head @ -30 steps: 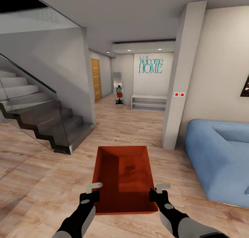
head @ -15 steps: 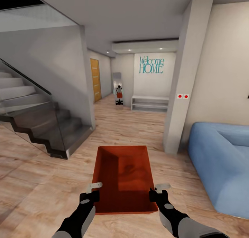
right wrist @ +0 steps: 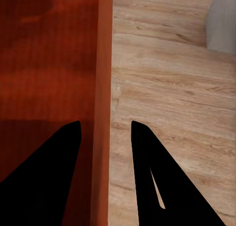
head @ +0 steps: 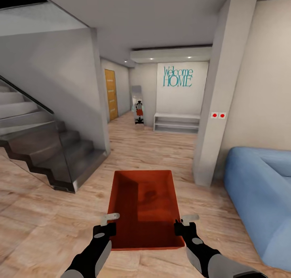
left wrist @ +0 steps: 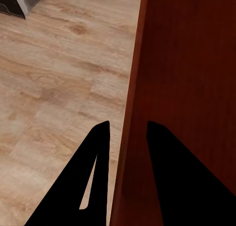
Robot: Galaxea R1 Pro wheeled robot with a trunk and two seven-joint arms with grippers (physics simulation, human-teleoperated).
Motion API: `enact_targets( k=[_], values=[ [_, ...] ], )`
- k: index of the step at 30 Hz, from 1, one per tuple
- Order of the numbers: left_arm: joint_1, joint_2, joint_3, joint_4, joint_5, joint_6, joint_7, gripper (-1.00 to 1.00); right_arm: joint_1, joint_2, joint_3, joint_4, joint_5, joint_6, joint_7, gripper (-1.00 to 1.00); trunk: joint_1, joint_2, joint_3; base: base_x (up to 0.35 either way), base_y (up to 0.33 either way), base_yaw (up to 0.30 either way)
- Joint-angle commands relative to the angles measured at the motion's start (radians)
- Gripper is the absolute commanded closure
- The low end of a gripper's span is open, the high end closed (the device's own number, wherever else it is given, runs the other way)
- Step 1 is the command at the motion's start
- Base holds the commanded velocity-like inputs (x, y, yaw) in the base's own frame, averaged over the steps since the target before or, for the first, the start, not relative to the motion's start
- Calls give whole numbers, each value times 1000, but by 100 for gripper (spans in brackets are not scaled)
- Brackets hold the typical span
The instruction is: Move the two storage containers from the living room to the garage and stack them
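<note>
One orange-red topless storage container [head: 143,207] hangs in front of me above the light wood plank floor, carried by both arms. My left gripper [head: 106,226] is shut on the container's left wall [left wrist: 129,127], one finger inside and one outside. My right gripper [head: 182,226] is shut on the right wall [right wrist: 103,113] in the same way. The bin is empty inside. A second small orange-red shape [head: 139,111] stands far down the hallway, too small to tell what it is.
A dark staircase with a glass rail [head: 44,149] runs along the left. A grey pillar [head: 220,96] and a blue sofa [head: 260,197] stand on the right. Ahead, a hallway leads to an orange door [head: 110,94], a white shelf [head: 176,122] and a "Welcome HOME" wall.
The whole view has shifted: stairs slid left, pillar and sofa slid right, so I have moved forward. The container and both grippers keep the same place in front of me.
</note>
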Motion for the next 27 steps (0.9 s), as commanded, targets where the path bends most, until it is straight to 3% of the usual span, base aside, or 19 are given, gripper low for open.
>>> enact_targets(
  k=[1, 27],
  values=[
    [-1, 2, 17, -22, 1, 5, 7, 100, 0, 0, 1, 2, 5, 0, -1, 100, 1, -1, -1, 321, 0, 0],
    [-1, 2, 18, -26, 1, 5, 7, 100, 0, 0, 1, 2, 5, 0, -1, 100, 1, -1, 0, 321, 0, 0]
  ],
)
